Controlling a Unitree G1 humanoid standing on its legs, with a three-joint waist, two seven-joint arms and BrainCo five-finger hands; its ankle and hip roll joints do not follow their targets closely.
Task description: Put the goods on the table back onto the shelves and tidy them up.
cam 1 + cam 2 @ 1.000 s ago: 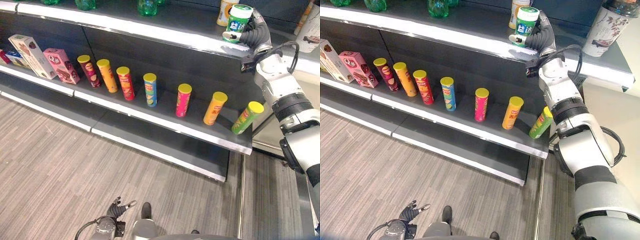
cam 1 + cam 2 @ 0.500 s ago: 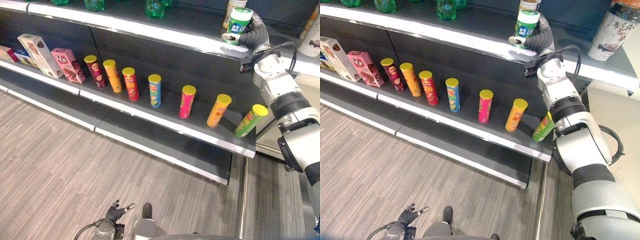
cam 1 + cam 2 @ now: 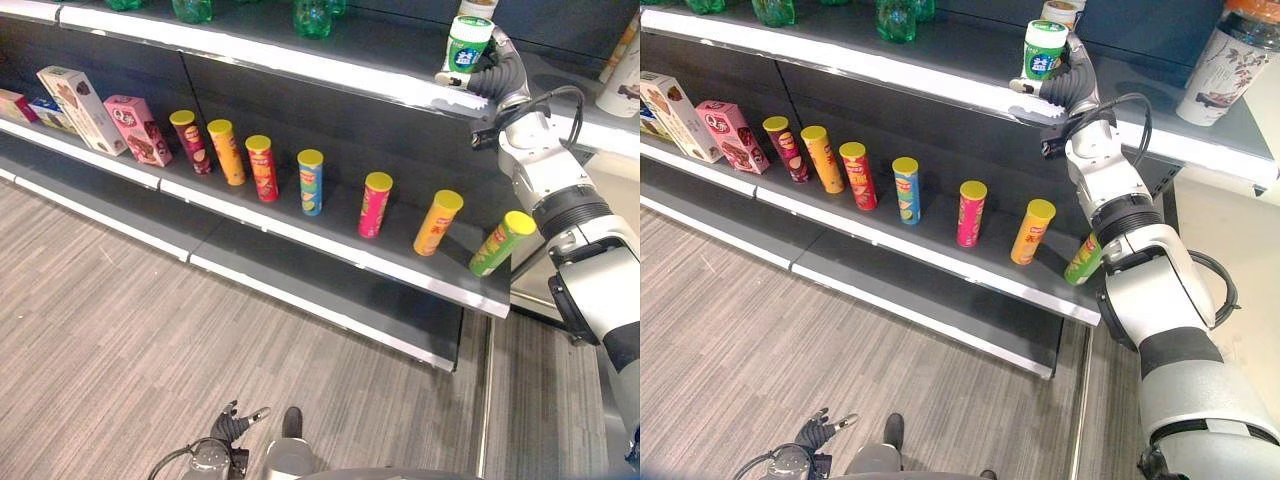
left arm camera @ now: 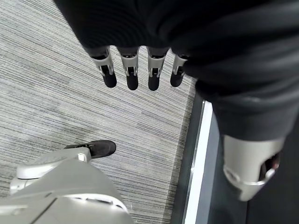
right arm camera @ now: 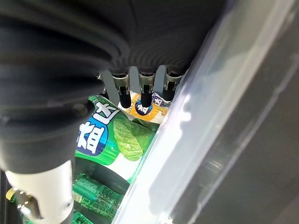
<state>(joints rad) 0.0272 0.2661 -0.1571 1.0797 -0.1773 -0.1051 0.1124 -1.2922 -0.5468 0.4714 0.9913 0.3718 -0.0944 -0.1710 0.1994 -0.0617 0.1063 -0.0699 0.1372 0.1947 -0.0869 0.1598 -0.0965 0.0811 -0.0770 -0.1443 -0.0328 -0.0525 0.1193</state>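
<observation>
The two eye views are looking down from the head at the shelves (image 3: 330, 250) and floor (image 3: 100, 330), sharing the row of tubes (image 3: 905, 189). The left wrist view is facing the floor, while the right wrist view is sitting very close to a green bottle (image 5: 107, 140) at the shelf edge.

Grey striped floor (image 3: 110, 330) w/ dark shelving unit (image 3: 330, 275), silver-edged tiers

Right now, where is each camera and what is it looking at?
Left and right eye views: head, looking down at the shelves; right hand is open beside the green container at the top shelf.
Left wrist view: left hand hanging over floor.
Right wrist view: open fingers beside the green container.
Shared: container, shelf edge.
</observation>
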